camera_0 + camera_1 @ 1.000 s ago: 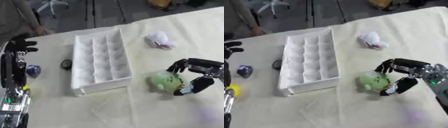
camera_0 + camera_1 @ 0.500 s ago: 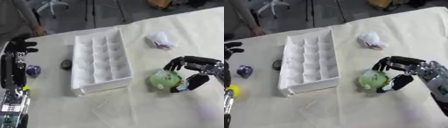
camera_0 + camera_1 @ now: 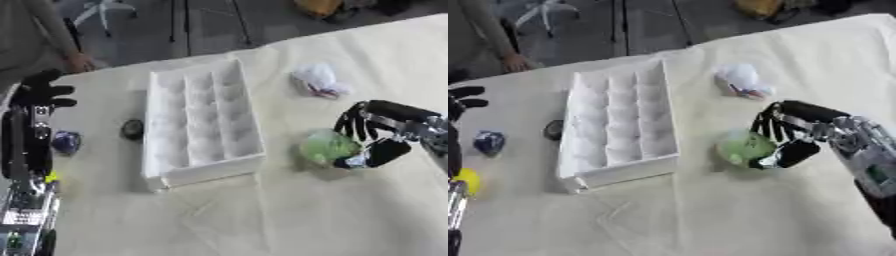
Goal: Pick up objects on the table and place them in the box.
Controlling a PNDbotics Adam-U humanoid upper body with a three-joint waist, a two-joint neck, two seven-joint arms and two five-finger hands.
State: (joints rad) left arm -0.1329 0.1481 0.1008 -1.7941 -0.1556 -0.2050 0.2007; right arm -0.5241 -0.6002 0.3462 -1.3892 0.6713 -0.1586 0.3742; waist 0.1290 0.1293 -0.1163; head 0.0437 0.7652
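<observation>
The green ball (image 3: 326, 147) is wrapped by the right hand (image 3: 378, 131) with curled fingers (image 3: 354, 125), beside the box (image 3: 200, 122). The left hand (image 3: 44, 92) is held up, fingers apart.

Legible markings: none.
No text, label, brand, number or sign can be read on the white box (image 3: 201, 120), the green object (image 3: 744, 148), the desk (image 3: 262, 220) or either arm.

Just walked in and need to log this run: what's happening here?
The robot's right hand is curled around a green object on the table, right of the white compartment box, whose cells look empty. A white crumpled object, a dark one and a blue one wait. The left hand idles.
</observation>
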